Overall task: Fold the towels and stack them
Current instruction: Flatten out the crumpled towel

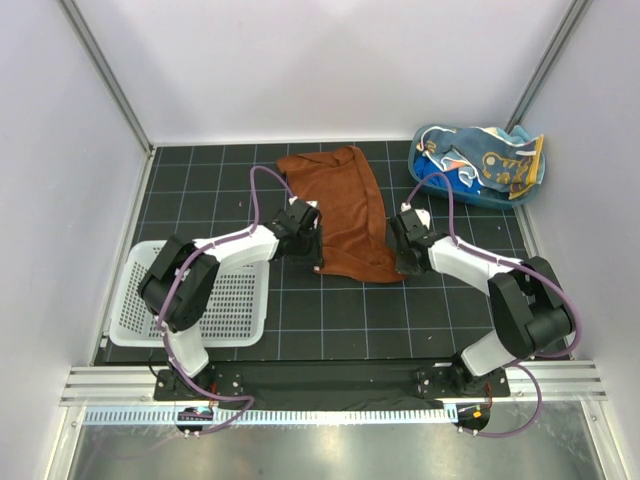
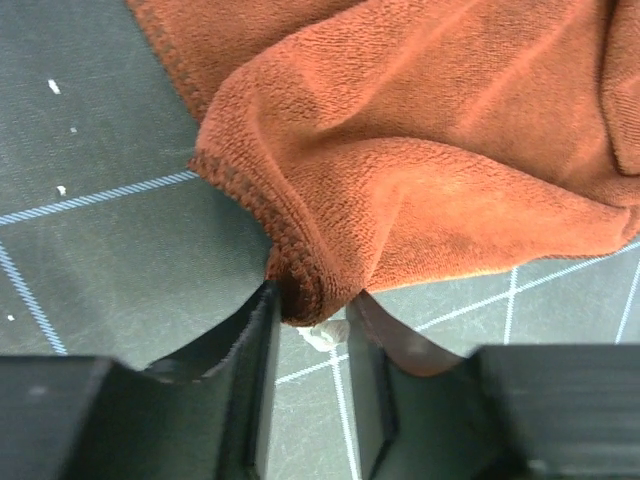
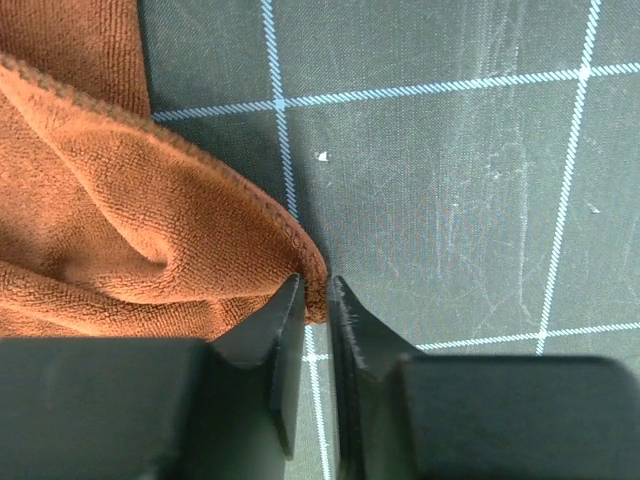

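Left end effector (image 2: 312, 302) and right end effector (image 3: 317, 285), each grasping the rust-brown towel (image 1: 345, 215). In the left wrist view, a bunched corner of the cloth sits between the two black jaws and touches both. A small white tag (image 2: 325, 335) shows just beneath that corner. In the right wrist view, the jaws stand close together with the stitched hem of the towel's edge pinched between them, and the cloth spreads away to one side.

From above, the towel lies lengthwise on the dark gridded counter (image 1: 330, 320), between the two arms. Its far end is folded over and uneven and its near end is rumpled where the end effectors hold it, the left one at the towel's near left edge and the right one at its near right corner.

A blue plastic tub (image 1: 440, 185) at the far right corner holds the other towels (image 1: 495, 160) in a loose heap, light blue with orange markings among them. A white mesh basket (image 1: 140, 320) sits at the near left, beside the left arm.
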### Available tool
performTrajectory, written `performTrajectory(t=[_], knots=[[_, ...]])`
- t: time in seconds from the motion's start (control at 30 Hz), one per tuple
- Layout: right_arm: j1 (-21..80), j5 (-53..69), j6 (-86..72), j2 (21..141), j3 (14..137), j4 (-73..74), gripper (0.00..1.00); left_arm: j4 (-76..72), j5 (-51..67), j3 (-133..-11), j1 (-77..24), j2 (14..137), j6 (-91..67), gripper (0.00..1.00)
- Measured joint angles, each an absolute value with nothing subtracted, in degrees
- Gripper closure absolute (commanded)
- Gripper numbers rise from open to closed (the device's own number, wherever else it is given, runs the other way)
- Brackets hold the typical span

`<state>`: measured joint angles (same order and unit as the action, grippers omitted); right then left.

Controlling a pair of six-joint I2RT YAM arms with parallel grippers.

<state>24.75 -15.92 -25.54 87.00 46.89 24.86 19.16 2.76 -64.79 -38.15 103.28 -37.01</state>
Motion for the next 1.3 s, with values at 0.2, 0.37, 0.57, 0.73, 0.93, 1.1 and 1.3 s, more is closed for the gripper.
performTrajectory(t=[0.2,0.37,0.57,0.73,0.93,1.1,1.3], knots=[[24.49,-16.05,-25.58,86.28,46.96,25.12,0.91,18.96,4.91,-64.79,-38.15,102.78,-36.99,0.75],[24.25,-15.4,-25.58,83.72,47.35,25.89,0.94,20.08,6.48,-66.11,-38.13,101.82,-37.1,0.84],[24.14,-14.85,-25.58,79.96,49.67,28.86,0.95,23.2,8.82,-69.49,-37.19,99.94,-39.66,0.89],[24.14,-14.55,-25.65,76.6,50.98,31.38,0.96,24.71,10.87,-69.54,-34.92,96.88,-43.92,0.86],[24.14,-14.17,-26.74,74.43,48.69,30.87,0.94,24.14,11.64,-66.26,-34.74,96.27,-47.27,0.71],[24.14,-14.33,-27.83,75.55,44.01,29.3,0.85,22.74,12.27,-65.78,-34.81,101.84,-47.0,0.55],[23.75,-15.4,-28.84,77.19,41.58,27.2,0.7,22.68,10.68,-65.06,-35.27,103.55,-45.01,0.51]])
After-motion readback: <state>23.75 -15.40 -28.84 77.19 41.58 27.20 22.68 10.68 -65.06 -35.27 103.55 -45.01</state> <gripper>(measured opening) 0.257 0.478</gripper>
